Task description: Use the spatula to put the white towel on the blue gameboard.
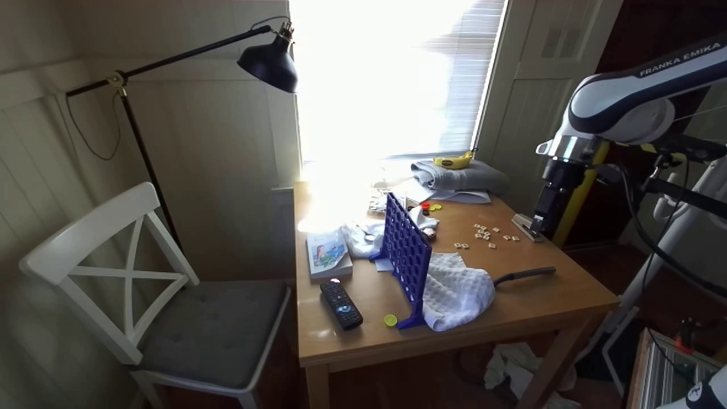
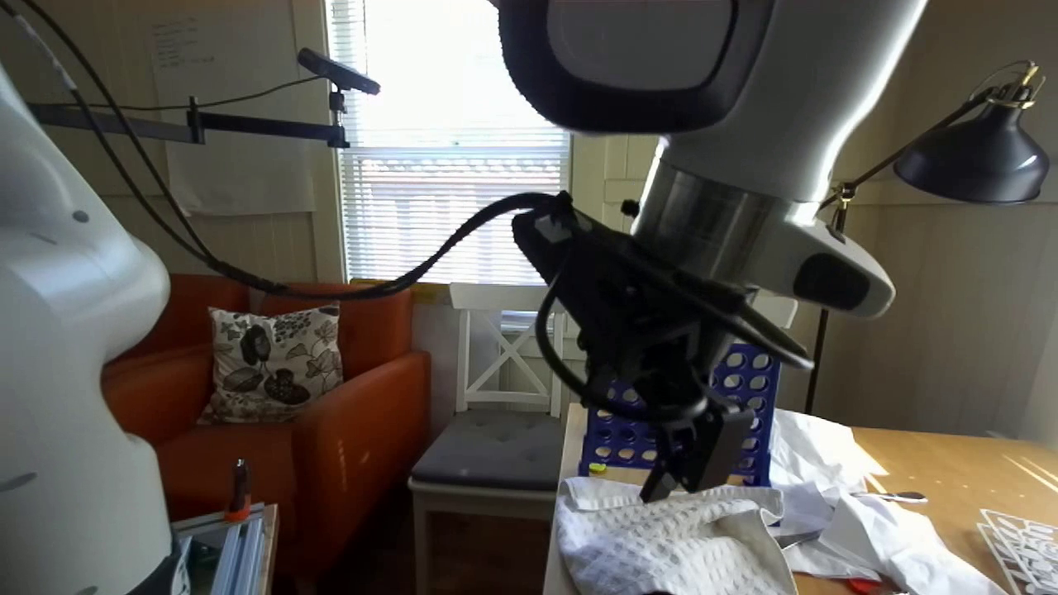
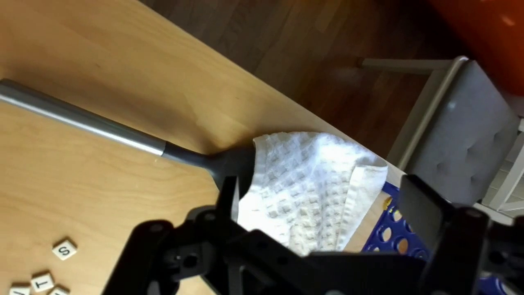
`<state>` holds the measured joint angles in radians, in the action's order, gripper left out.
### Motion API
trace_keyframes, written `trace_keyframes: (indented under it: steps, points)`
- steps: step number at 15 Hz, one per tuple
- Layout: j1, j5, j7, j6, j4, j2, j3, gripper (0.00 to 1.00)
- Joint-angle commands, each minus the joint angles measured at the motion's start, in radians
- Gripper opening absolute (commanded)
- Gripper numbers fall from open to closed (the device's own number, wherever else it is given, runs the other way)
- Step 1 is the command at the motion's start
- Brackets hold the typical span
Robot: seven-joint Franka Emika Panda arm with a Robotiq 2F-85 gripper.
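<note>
A rough, waffle-like weave is shown by the white cloth towel (image 3: 307, 196), edged with a smoother flat hem. The slim dark spatula (image 3: 123, 133) is made up of a smooth, metallic grey handle with a soft sheen and a matt black blade. Smooth plastic is seen in the upright blue, round-holed gameboard (image 1: 406, 253). The smooth, pale-brown wooden table (image 3: 123, 192) is finely grained and lightly glossed.

Light wooden counter (image 1: 534, 296), blue gameboard (image 1: 406, 254) standing upright, rumpled white towel (image 1: 459, 295) beside it, spatula (image 3: 135, 137) lying partly under the towel, black remote (image 1: 342, 305), book (image 1: 328, 254), scattered letter tiles (image 3: 64, 249), wooden tile rack (image 1: 523, 226), yellow disc (image 1: 391, 320).
</note>
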<state>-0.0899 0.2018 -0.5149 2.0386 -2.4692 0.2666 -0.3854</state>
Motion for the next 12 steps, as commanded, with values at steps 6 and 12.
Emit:
trace_keyframes:
  steps: [6,12]
  points:
    - [-0.041,0.030,0.027,0.016,0.027,-0.079,0.040,1.00]
    - [-0.059,-0.008,0.229,0.108,0.055,-0.219,0.095,1.00]
